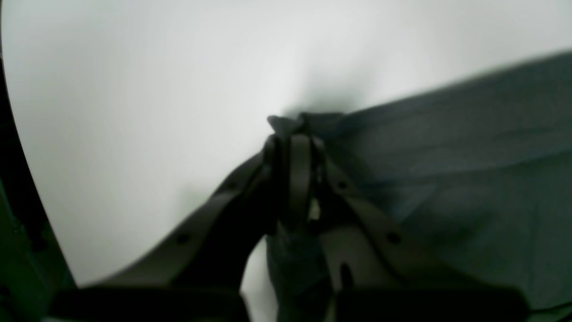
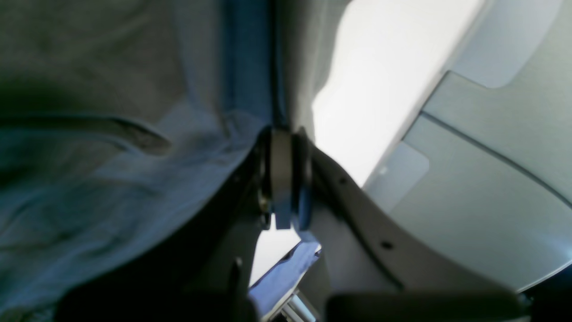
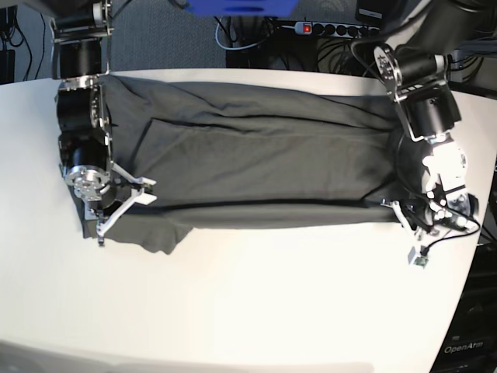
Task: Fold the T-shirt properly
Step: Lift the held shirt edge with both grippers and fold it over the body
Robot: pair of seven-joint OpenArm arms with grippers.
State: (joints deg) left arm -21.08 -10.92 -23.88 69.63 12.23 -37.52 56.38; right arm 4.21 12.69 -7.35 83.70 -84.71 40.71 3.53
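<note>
While the T-shirt (image 3: 248,167) lies stretched sideways across the far half of the white table (image 3: 256,303), each of its two ends is pinched by an arm. At the shirt's left end in the base view, the right gripper (image 3: 116,203) sits over the near corner of the cloth, where a sleeve flap hangs toward the table's front edge; its wrist view shows the jaws pressed together on a bunched ridge of fabric (image 2: 250,80), with cloth filling everything to the left of the fingers (image 2: 280,172). Across the middle of the shirt, long creases run along its length, and the near hem forms a fairly straight dark line. At the shirt's right end, the left gripper (image 3: 404,208) reaches down to the near corner; its own camera shows the jaws clamped tight on a small peak of the grey cloth (image 1: 297,123), the rest of the shirt spreading away to the right over bare tabletop. Beyond the shirt's far edge, a power strip (image 3: 342,29) and cables lie behind the table.
</note>
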